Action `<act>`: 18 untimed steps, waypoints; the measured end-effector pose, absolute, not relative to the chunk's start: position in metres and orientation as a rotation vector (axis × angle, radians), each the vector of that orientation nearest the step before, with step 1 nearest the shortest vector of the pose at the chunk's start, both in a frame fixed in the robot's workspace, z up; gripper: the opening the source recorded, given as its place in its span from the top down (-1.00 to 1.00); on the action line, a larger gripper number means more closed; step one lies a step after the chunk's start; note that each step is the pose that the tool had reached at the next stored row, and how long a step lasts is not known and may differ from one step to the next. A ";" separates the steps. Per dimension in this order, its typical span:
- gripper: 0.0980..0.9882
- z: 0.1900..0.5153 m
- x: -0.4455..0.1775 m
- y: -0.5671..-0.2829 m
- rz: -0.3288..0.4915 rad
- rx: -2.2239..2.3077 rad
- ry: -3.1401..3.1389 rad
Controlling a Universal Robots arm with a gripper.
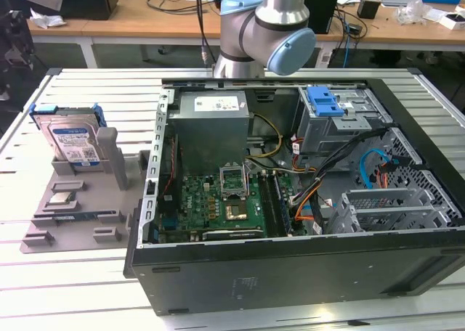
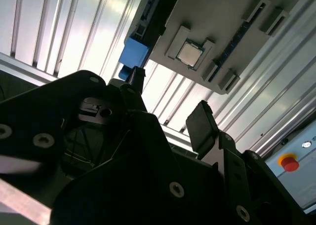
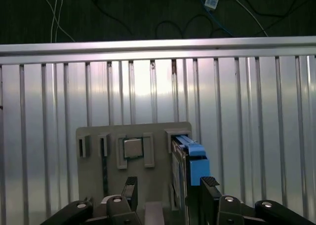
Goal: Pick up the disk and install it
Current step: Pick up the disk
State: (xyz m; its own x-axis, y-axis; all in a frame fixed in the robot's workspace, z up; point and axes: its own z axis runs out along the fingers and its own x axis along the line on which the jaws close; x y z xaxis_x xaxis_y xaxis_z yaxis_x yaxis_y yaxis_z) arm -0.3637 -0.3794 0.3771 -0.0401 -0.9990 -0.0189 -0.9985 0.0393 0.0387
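The gripper is released: in both wrist views its two dark fingers stand apart with nothing between them, and it hangs above the grey holder without touching anything. The disk stands upright on its edge in a slot at the far corner of the grey holder, which lies on the slatted metal table near the table's edge on the exterior view's left. The drive's labelled face shows in the exterior view, with its blue carrier running round the rim. In the first wrist view the disk is seen edge-on, its blue frame just past one fingertip; whether the two touch cannot be told. In the second wrist view the open gripper shows close up, with the blue end of the disk beyond it at the holder's corner. A small square CPU chip lies flat in a recess near the middle of the holder, apart from the disk, and a memory stick lies in a groove just beside the chip. The open computer case sits on the table just beside the holder, its motherboard exposed and a blue bracket on the drive cage at its far corner. The arm rises behind the case at the table's far edge.
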 end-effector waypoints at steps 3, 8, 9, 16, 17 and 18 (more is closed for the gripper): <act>-0.16 0.374 -0.358 -0.374 -0.061 2.166 -2.254; -0.16 0.370 -0.351 -0.361 -0.054 2.163 -2.251; -0.16 0.370 -0.350 -0.360 -0.054 2.163 -2.251; -0.16 0.367 -0.347 -0.350 -0.048 2.161 -2.248; -0.16 0.365 -0.347 -0.348 -0.044 2.160 -2.246; -0.16 0.363 -0.347 -0.348 -0.041 2.162 -2.242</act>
